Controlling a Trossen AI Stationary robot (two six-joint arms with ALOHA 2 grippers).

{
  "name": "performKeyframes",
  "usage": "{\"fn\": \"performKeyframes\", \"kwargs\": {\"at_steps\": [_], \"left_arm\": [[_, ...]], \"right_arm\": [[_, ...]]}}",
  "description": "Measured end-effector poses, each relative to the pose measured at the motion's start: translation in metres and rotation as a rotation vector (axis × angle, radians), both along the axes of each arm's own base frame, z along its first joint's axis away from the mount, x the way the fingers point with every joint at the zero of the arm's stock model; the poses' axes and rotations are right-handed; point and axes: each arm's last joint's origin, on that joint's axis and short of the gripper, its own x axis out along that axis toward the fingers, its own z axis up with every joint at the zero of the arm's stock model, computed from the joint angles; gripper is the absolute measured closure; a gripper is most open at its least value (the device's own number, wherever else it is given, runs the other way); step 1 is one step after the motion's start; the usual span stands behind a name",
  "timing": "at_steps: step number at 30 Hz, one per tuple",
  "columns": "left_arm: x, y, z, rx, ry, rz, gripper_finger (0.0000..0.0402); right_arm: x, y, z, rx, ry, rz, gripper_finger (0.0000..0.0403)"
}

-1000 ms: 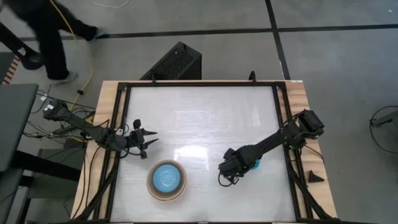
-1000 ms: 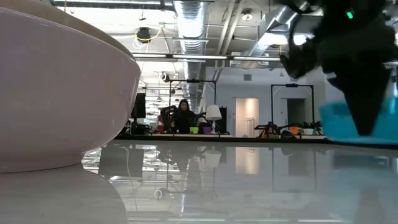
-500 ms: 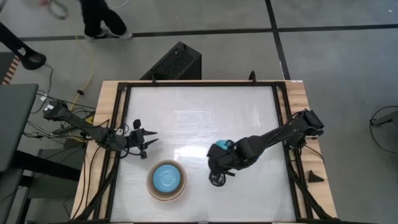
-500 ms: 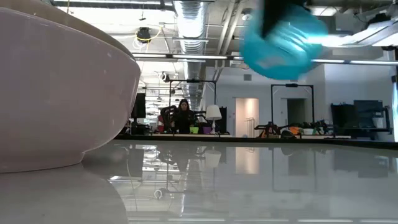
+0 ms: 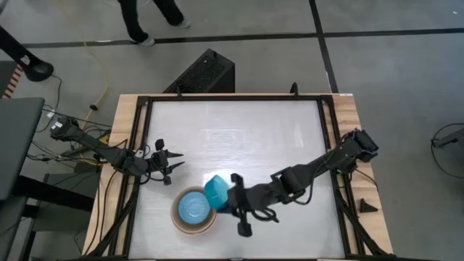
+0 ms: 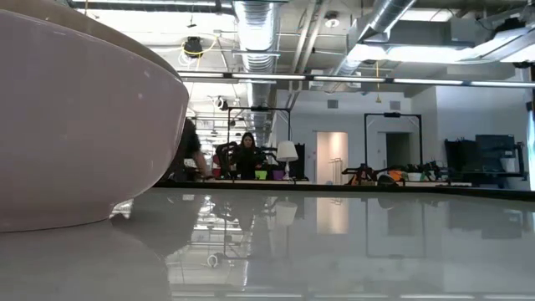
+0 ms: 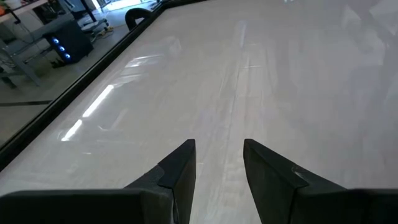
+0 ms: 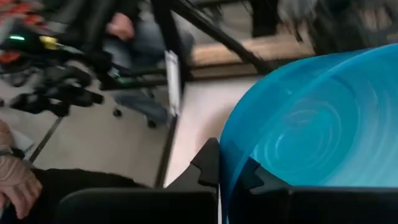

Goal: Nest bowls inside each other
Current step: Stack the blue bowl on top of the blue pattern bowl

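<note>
A stack of bowls (image 5: 194, 211) sits near the table's front edge, left of centre, with a light blue bowl (image 5: 193, 208) inside a tan-rimmed one. Its pale pink outer wall (image 6: 75, 125) fills the left of the low view. A small teal bowl (image 5: 216, 192) hangs tipped above the stack's right rim, with my right gripper (image 5: 228, 197) shut on it. At the table's left edge my left gripper (image 5: 171, 164) stands open, nothing between its fingers (image 7: 180, 171). My right gripper holds the teal bowl by its rim (image 8: 227, 163), one finger (image 8: 208, 163) outside the wall and the other (image 8: 256, 179) inside. The fingers come from the table's right, slanting a little downward. The bowl is lifted clear of the table and the stack, and tilted on its side.
The table has a dark raised frame (image 5: 239, 96) around a glossy white top. A black box (image 5: 203, 72) stands on the floor behind the far edge, and a person walks past beyond it (image 5: 145, 18). A small dark piece (image 5: 366, 206) lies on the wooden border at right.
My right gripper has risen from the table's right part with the teal bowl and carried it toward the left, to the stack. The wrist has rolled and the bowl has tipped from level onto its side. It has gone up out of the low view.
</note>
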Motion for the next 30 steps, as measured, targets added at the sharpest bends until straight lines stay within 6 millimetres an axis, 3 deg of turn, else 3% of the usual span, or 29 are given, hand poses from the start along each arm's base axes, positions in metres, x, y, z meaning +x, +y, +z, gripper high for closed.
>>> {"fn": "performKeyframes", "kwargs": {"at_steps": [3, 6, 13, 22, 25, 30], "left_arm": [[0.000, 0.000, 0.000, 0.000, 0.000, 0.000, 0.0276], [0.000, 0.000, 0.000, 0.000, 0.000, -0.001, 0.0276], [0.000, 0.000, 0.000, -0.001, -0.002, -0.001, 0.0276], [0.000, 0.000, 0.000, -0.003, -0.004, -0.002, 0.0276], [0.000, 0.000, 0.000, -0.001, -0.002, -0.001, 0.0276], [0.000, 0.000, 0.000, -0.002, -0.004, -0.001, 0.0276]], "right_arm": [[0.007, 0.012, -0.002, -0.075, -0.097, 0.068, 0.0376], [0.022, 0.021, -0.017, -0.151, -0.133, 0.147, 0.0376], [0.062, 0.035, -0.041, -0.322, -0.109, 0.221, 0.0376], [0.119, 0.031, -0.065, -0.405, 0.059, 0.250, 0.0376], [0.130, 0.030, -0.077, -0.421, 0.108, 0.250, 0.0376], [0.131, 0.022, -0.091, -0.419, 0.187, 0.242, 0.0376]]}}
